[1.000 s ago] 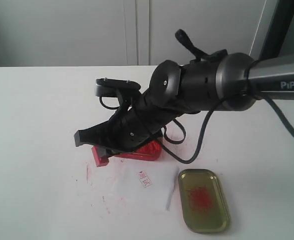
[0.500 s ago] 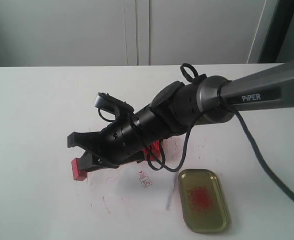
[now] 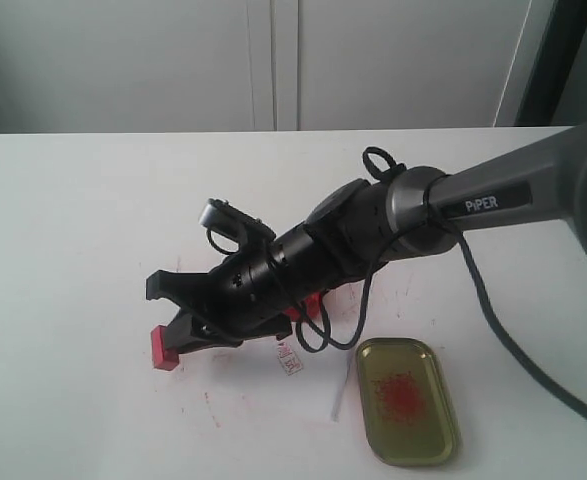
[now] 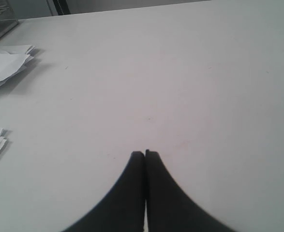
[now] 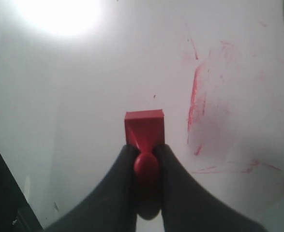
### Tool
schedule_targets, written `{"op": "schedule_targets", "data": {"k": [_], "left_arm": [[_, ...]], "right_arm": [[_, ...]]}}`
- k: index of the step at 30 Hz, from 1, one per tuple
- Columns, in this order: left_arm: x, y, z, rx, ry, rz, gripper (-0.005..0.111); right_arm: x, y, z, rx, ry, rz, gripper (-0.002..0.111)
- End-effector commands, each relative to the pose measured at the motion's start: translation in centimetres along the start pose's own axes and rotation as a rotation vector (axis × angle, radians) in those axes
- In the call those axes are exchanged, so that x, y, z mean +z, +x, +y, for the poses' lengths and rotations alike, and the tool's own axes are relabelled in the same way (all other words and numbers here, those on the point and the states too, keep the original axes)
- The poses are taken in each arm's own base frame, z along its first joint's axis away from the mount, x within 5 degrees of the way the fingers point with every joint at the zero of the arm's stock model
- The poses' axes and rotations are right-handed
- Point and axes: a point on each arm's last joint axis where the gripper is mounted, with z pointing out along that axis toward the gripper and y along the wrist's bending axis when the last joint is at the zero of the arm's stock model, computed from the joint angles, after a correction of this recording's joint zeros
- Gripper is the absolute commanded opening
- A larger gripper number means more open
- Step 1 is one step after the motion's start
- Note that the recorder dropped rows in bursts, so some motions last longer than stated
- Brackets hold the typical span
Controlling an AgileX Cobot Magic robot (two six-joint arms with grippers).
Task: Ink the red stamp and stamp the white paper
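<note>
My right gripper (image 3: pixel 169 320) reaches across to the left, shut on the knob of the red stamp (image 3: pixel 165 348), whose square base points down and left, close to the table. In the right wrist view the red stamp (image 5: pixel 144 128) sits between the fingers of the right gripper (image 5: pixel 146 152), over white surface beside red smears (image 5: pixel 197 104). The white paper (image 3: pixel 273 395) lies to the stamp's right, with a small red imprint (image 3: pixel 290 358). My left gripper (image 4: pixel 145 153) is shut on nothing above bare table; the exterior view does not show it.
The red ink tin (image 3: pixel 309 300) is mostly hidden behind the right arm. A gold lid (image 3: pixel 405 400) with a red smear lies at the front right. Red streaks (image 3: pixel 211 408) mark the table. Loose white sheets (image 4: pixel 6 63) lie beside the left gripper.
The right gripper has carried the red stamp left and lower, away from the red tin, and the arm has dropped closer to the table.
</note>
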Motion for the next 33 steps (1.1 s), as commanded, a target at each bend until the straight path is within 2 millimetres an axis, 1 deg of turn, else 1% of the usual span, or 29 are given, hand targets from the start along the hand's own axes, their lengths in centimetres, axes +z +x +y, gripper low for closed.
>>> {"op": "schedule_targets", "data": {"k": [1,7,13,21,27,29,33], "left_arm": [[0.0,0.1,0.0,-0.006,0.001,-0.001,0.000],[0.0,0.1,0.0,-0.006,0.001,-0.001,0.000],[0.0,0.1,0.0,-0.006,0.001,-0.001,0.000],[0.0,0.1,0.0,-0.006,0.001,-0.001,0.000],[0.0,0.1,0.0,-0.006,0.001,-0.001,0.000],[0.0,0.1,0.0,-0.006,0.001,-0.001,0.000],[0.0,0.1,0.0,-0.006,0.001,-0.001,0.000]], "right_arm": [[0.0,-0.1,-0.2,0.020,-0.002,-0.008,0.000],[0.0,-0.3,-0.5,0.125,0.019,-0.038,0.000],[-0.1,-0.6,-0.8,0.193,0.046,-0.071,0.000],[-0.1,-0.9,-1.1,0.237,0.074,-0.110,0.000],[0.2,-0.7,-1.6,0.251,0.100,-0.096,0.000],[0.2,-0.7,-1.6,0.258,0.100,-0.097,0.004],[0.2,-0.8,-1.7,0.261,0.107,-0.109,0.018]]}}
